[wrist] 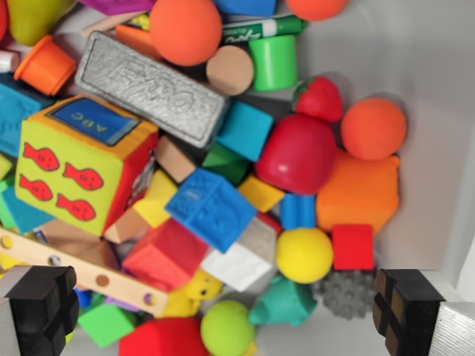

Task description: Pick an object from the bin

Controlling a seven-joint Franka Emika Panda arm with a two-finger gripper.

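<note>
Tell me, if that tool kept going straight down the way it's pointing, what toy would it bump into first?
Probably the lime green ball or the teal block, which lie between the tool's open fingers. Depth is hard to judge from this one view.

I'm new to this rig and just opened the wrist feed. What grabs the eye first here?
A bin crammed with bright toys. Most striking is the big yellow block with red fish at the wrist view's left, beside a long silver bar. Orange balls sit up top, and the gripper's black fingers frame the bottom corners, wide apart.
</note>
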